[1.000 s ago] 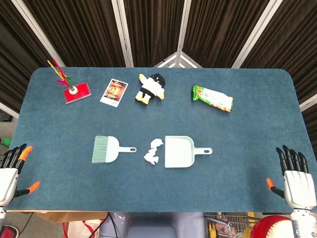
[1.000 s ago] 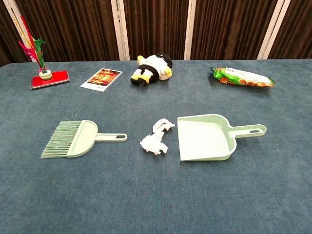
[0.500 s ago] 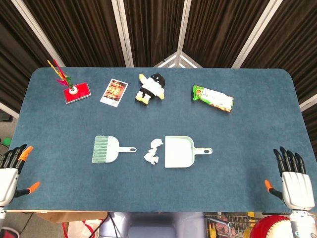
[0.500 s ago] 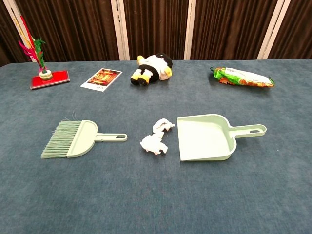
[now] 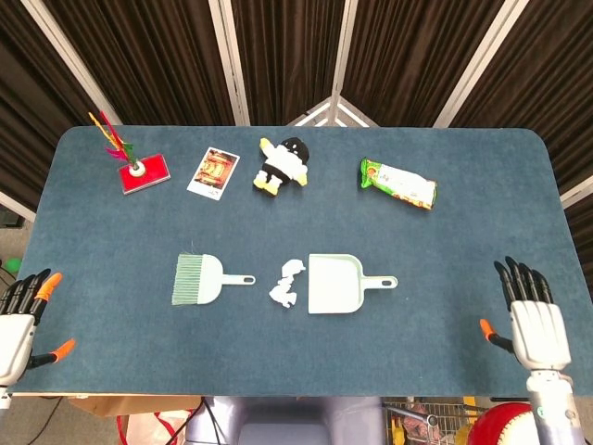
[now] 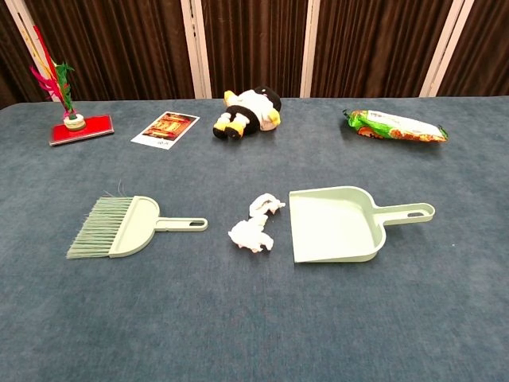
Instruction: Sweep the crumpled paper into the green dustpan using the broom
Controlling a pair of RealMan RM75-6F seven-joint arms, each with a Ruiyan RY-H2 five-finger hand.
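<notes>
Since a second ago, only the right hand [image 5: 536, 326] has moved: it has slid inward over the right near corner of the tabletop [image 5: 463, 232], fingers spread and holding nothing. At the left near edge the left hand [image 5: 17, 320] has stayed put, also spread and empty. Neither hand shows in the chest view.

Near the middle of the tabletop lies the crumpled paper [image 5: 287, 282], two small white wads close together, one just behind the other. Just to their right sits the green dustpan [image 5: 335, 283], pale mint, flat on the surface, its open mouth facing the paper and its handle pointing right. Well to the left of the paper lies the broom [image 5: 204, 280], a small pale green hand brush with its bristles to the left and its handle pointing right toward the paper.

Dark blue felt-like cloth covers the tabletop. Along its far side sit a red base holding bright feathers [image 5: 137, 165], a picture card [image 5: 213, 172], a small black, white and yellow plush toy [image 5: 281, 166], and a snack packet [image 5: 397, 183]. Dark brown curtains [image 5: 287, 51] with pale vertical bars hang behind.
</notes>
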